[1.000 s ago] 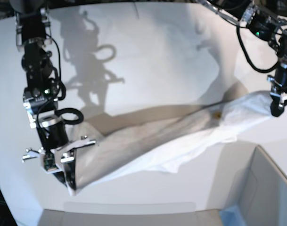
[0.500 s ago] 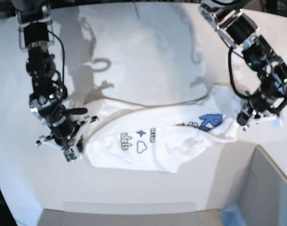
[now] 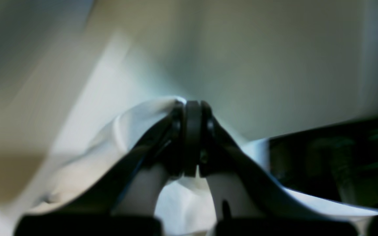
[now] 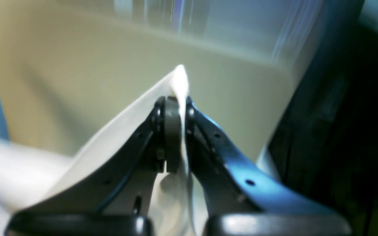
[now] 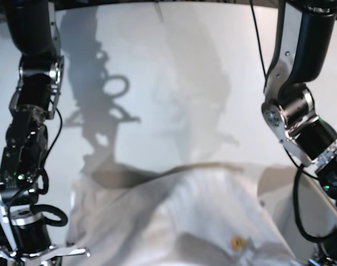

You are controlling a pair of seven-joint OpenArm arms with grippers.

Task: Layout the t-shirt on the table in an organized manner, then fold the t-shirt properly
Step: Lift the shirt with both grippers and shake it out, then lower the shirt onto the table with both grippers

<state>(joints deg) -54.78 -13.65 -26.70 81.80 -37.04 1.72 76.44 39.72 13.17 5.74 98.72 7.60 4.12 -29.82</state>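
Note:
The white t-shirt [image 5: 196, 216] hangs stretched and blurred across the lower part of the base view, close to the camera, with a small orange tag [image 5: 236, 242] showing. My left gripper [image 3: 192, 108] is shut on a fold of the t-shirt [image 3: 136, 131]. A raised edge of the t-shirt [image 4: 162, 91] sits pinched in my right gripper [image 4: 176, 105], which is shut too. In the base view both arms run down to the bottom corners, where the fingertips are cut off by the frame. The white table [image 5: 174, 66] lies behind the cloth.
The left arm's links [image 5: 30, 138] fill the left side of the base view and the right arm's links [image 5: 295, 111] the right side. Their shadows fall on the tabletop. A dark area [image 3: 333, 157] lies beyond the table edge in both wrist views.
Both arms have swung toward the camera and carried the shirt with them. The printed front seen half a second ago no longer shows; a plain side with the orange tag faces the camera.

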